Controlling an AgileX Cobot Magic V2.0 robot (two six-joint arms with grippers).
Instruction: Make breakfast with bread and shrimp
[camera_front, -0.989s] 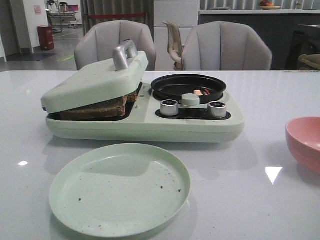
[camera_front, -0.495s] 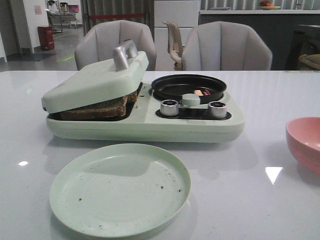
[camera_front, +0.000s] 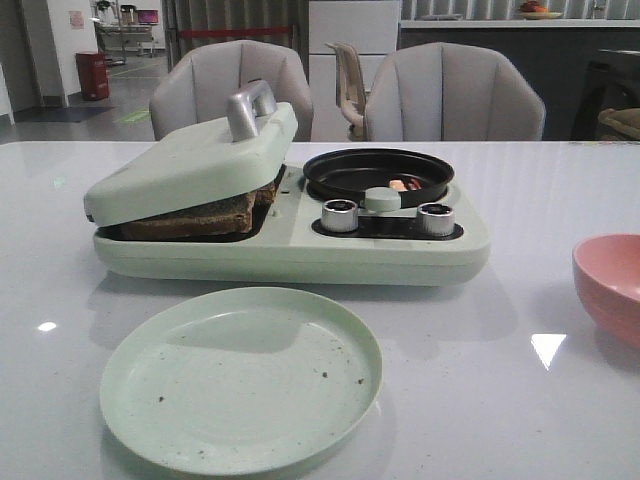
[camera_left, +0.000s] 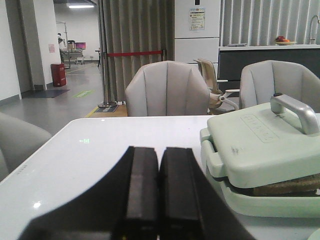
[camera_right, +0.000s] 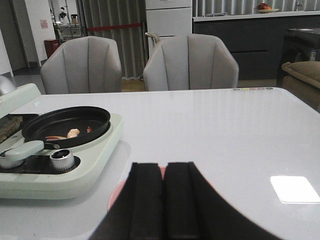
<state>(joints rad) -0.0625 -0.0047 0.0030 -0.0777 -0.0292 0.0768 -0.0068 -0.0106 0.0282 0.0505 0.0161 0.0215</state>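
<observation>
1. Nearest the front edge of the counter (camera_front: 520, 420) lies an empty pale green plate (camera_front: 240, 378), carrying only a few dark crumbs; nothing is served on it yet.
2. At the counter's right edge sits a pink bowl (camera_front: 610, 285), only partly in the front view.
3. Behind the plate, toward the middle of the counter, stands the green breakfast maker (camera_front: 290, 245). Its hinged lid (camera_front: 190, 160), with a silver handle (camera_front: 248, 108), rests tilted on the bread (camera_front: 190, 215), which lies stacked in the left compartment and props the lid partly open.
4. On the maker's right side, behind the two silver knobs (camera_front: 338, 215), is the black pan (camera_front: 378, 172). The shrimp (camera_right: 70, 133) lie in it as a few small pink pieces.
5. Neither arm shows in the front view. The left tool (camera_left: 159, 200) has its fingers pressed together on nothing, held back from the maker near the counter's left side. The right tool (camera_right: 162, 200) is likewise closed and empty, apparently above the pink bowl.
6. Judging by this, bread and shrimp are both loaded in the maker, so cooking seems under way or finished. What appears left is lifting the lid and moving bread and shrimp onto the plate.
</observation>
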